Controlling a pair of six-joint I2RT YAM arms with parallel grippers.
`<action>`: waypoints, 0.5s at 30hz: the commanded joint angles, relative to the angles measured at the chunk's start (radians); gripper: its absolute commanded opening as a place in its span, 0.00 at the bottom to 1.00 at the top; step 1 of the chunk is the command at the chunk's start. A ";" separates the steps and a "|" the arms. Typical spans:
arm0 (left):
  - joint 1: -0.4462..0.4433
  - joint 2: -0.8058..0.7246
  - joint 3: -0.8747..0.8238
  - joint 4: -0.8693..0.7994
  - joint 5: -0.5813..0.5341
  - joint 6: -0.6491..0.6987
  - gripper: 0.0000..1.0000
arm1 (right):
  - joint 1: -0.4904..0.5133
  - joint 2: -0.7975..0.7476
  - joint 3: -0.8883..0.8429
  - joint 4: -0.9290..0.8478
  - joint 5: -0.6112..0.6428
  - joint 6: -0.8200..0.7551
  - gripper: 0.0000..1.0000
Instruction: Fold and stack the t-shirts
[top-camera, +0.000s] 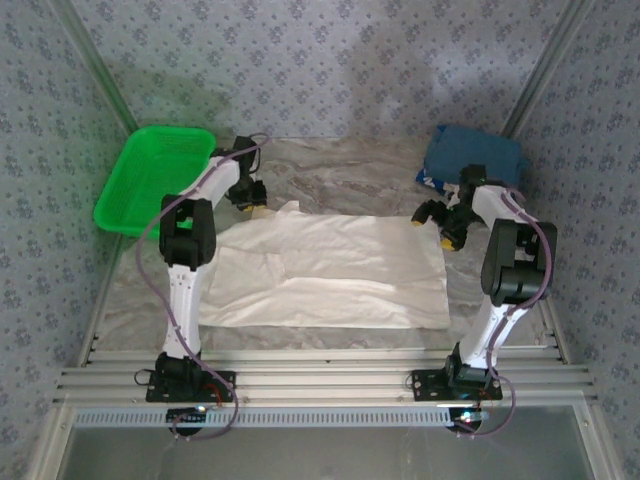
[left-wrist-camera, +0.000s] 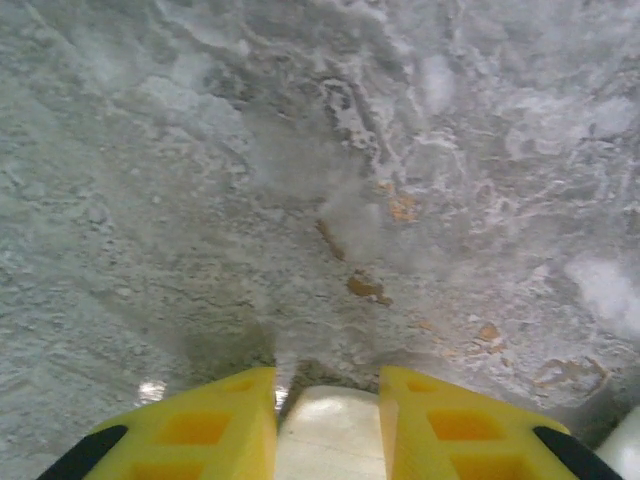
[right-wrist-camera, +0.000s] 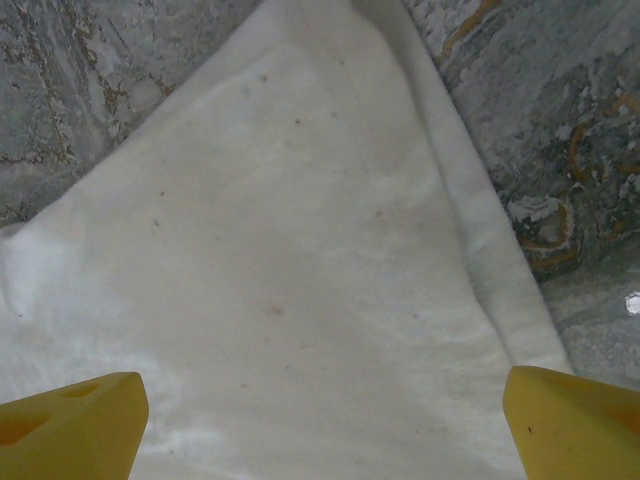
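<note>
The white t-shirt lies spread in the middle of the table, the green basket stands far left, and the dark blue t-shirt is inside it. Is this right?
No. The top external view shows the dark blue t-shirt outside the green basket, at the far right of the table. The white t-shirt and the basket are as you say.

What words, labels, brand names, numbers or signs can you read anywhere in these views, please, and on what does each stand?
No text can be read in any view.
Cream-white t-shirt: the side facing up is plain, with no lettering visible.
Dark blue t-shirt: white marks at its near-left edge, too small and blurred to read.
Green basket: no label visible.
Patterned walls: a repeating motif, no words.
</note>
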 joint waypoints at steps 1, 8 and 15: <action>-0.065 0.043 -0.042 0.063 0.181 -0.019 0.32 | -0.003 0.008 0.026 -0.008 -0.025 -0.029 0.94; -0.075 0.105 0.036 -0.035 0.139 -0.017 0.29 | -0.017 0.003 0.010 -0.008 -0.040 -0.039 0.94; -0.073 0.110 -0.003 -0.056 0.090 -0.012 0.15 | -0.040 -0.001 0.009 -0.013 -0.045 -0.047 0.94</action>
